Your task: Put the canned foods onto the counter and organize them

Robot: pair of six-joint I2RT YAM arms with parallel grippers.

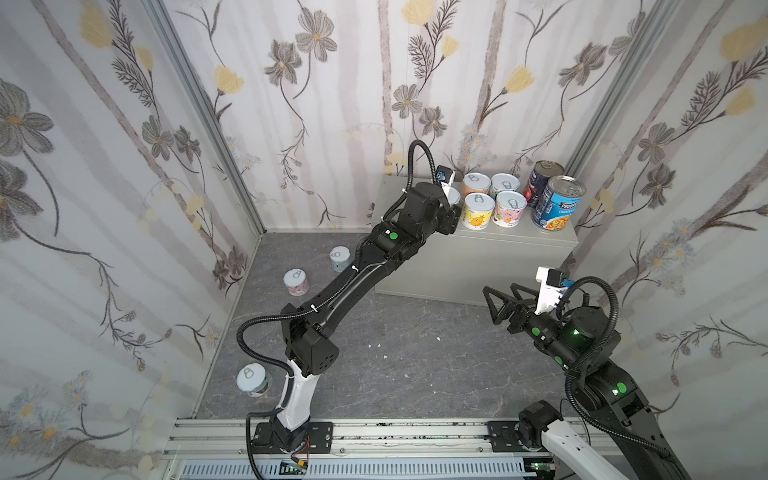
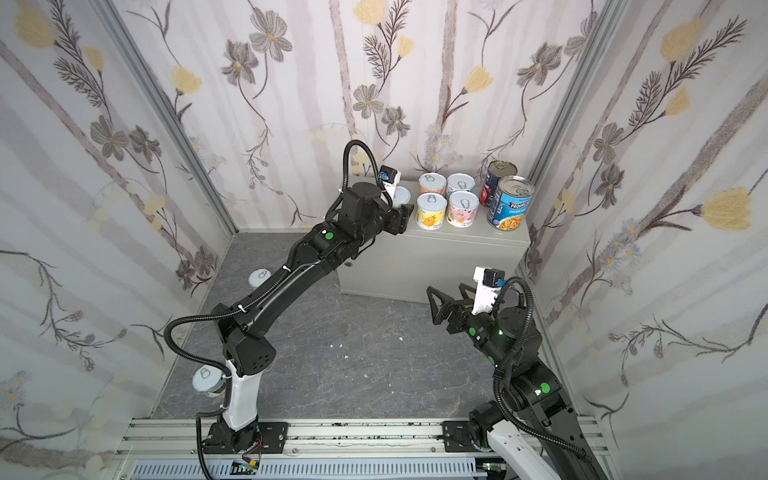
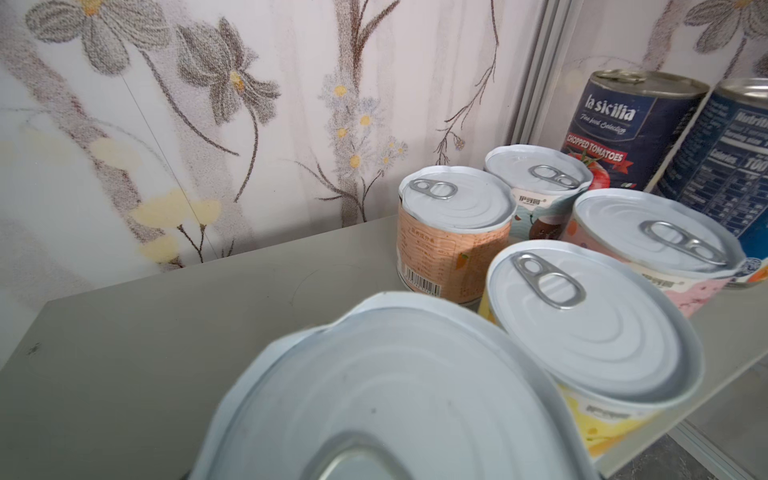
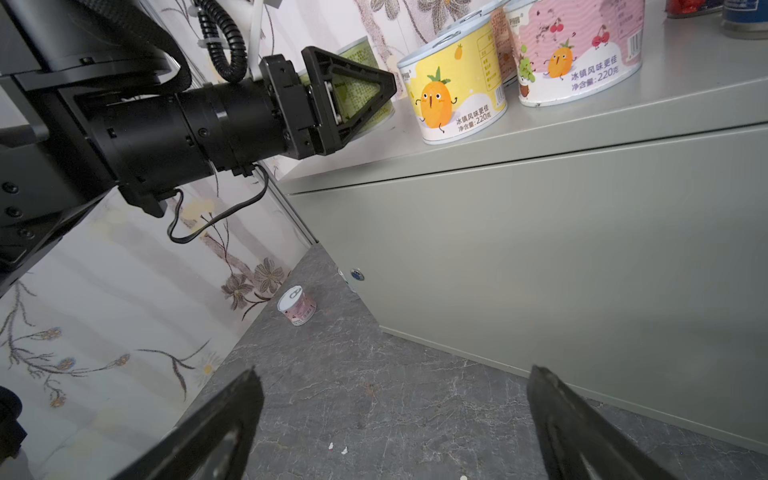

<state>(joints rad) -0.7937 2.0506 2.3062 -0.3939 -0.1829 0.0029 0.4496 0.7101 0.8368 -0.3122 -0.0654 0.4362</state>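
Note:
On the light-grey counter (image 1: 478,257) stand the orange (image 1: 476,183), teal (image 1: 505,183), yellow (image 1: 478,210) and pink (image 1: 510,208) short cans. The navy-and-red can (image 1: 544,178) and the blue soup can (image 1: 559,203) stand at the counter's right end. My left gripper (image 1: 452,216) is shut on a green-labelled can (image 4: 359,93), just left of the yellow can (image 4: 455,99). That can's lid (image 3: 395,395) hides the fingers in the left wrist view. My right gripper (image 4: 395,374) hangs open and empty over the floor in front of the counter (image 4: 540,249).
Three short cans stand on the dark marbled floor: one (image 1: 340,258) near the counter's left end, a pink one (image 1: 296,281) beside it, and one (image 1: 252,379) by the left arm's base. Floral walls close in three sides. The counter top (image 3: 166,332) is bare at its left.

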